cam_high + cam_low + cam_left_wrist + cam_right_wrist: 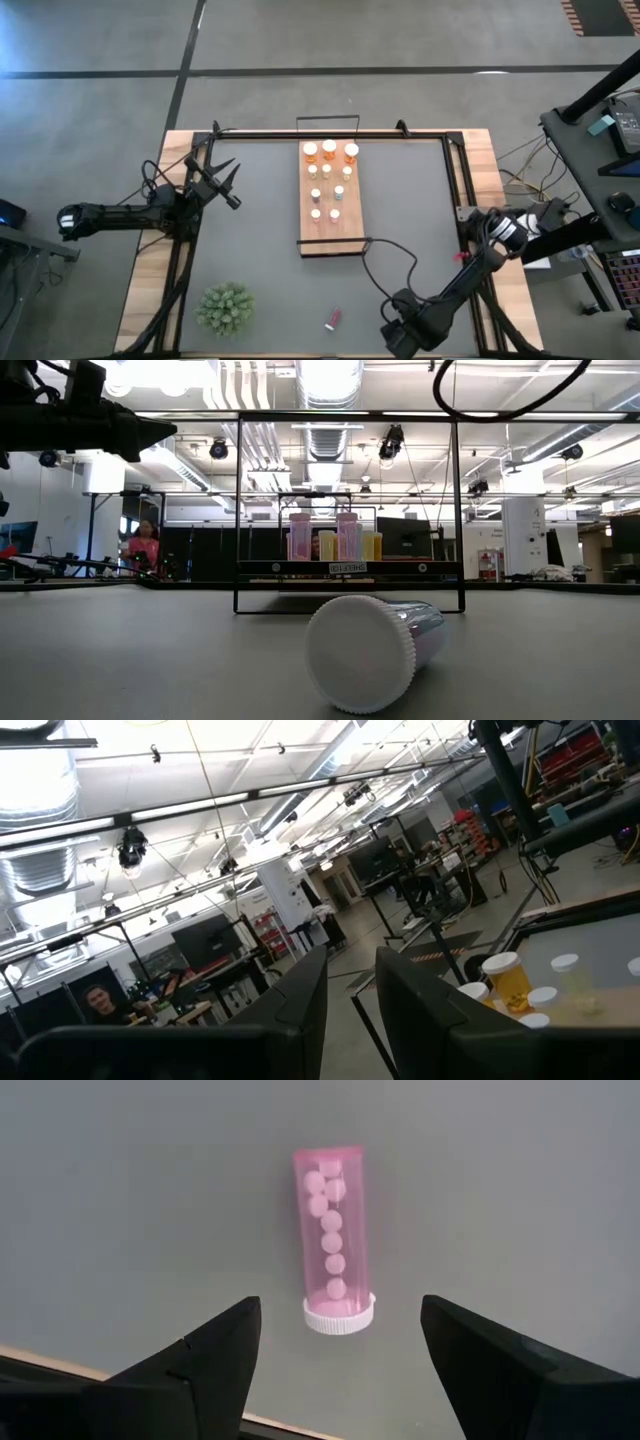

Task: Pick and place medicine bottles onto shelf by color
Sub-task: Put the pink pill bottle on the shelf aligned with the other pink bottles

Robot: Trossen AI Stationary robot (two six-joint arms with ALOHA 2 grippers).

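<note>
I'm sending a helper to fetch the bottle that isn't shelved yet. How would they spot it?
Start at the grey table and look along its near edge, between the green spiky plant and the right gripper. The pink bottle lies there on its side; the others stand upright on the wooden shelf.

Grey table point(260, 250): shelf point(352, 225), plant point(225, 307), pink bottle point(332, 319).

1. Shelf point(352, 225): long light-wood board, black wire frame at its short ends, lying flat mid-table.
2. Standing bottles point(329, 150): white-capped, upright in rows on the shelf; three wider orange ones at the far end, slimmer ones behind them toward the near end.
3. Pink bottle point(331, 1236): clear pink body, white cap, round pink pills inside; lying on its side on the grey tabletop point(260, 250), apart from the shelf, near the front edge.
</note>
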